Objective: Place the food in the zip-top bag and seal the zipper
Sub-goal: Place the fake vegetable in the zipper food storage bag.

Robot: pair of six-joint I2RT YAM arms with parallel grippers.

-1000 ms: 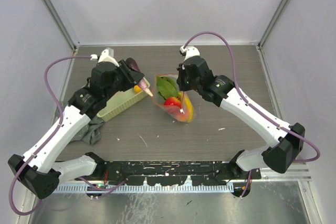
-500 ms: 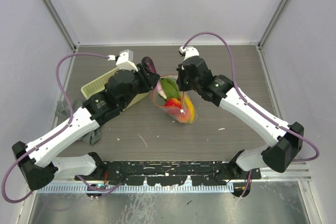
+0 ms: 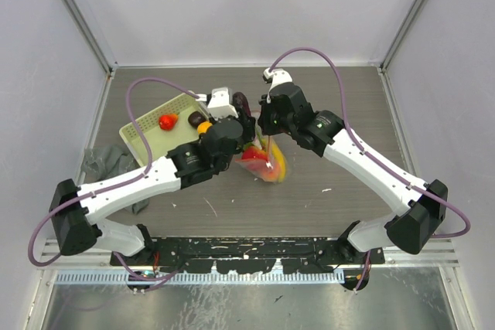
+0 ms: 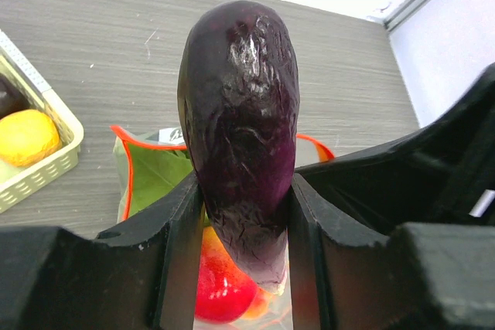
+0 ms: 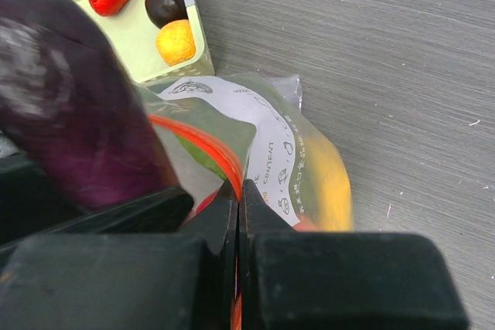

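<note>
My left gripper (image 4: 246, 229) is shut on a dark purple eggplant (image 4: 240, 113), a piece of the food, held just above the open mouth of the zip-top bag (image 3: 268, 165). Inside the bag lie a green leaf (image 4: 158, 177), a red piece (image 4: 220, 290) and a yellow banana (image 5: 330, 183). My right gripper (image 5: 239, 191) is shut on the bag's red-orange zipper (image 5: 203, 145) and holds that edge up beside the white label (image 5: 271, 152). In the top view the eggplant (image 3: 242, 103) sits right next to the right gripper (image 3: 267, 139).
A yellow-green mesh basket (image 3: 147, 127) stands left of the bag with a red piece (image 3: 166, 121), a dark brown piece (image 3: 193, 119) and an orange piece (image 3: 203, 126) in it. A grey cloth (image 3: 108, 165) lies at the table's left edge.
My left arm has swung right from the basket to the bag mouth, carrying the eggplant. The basket's contents are now uncovered. The right gripper has kept its hold on the bag edge.
</note>
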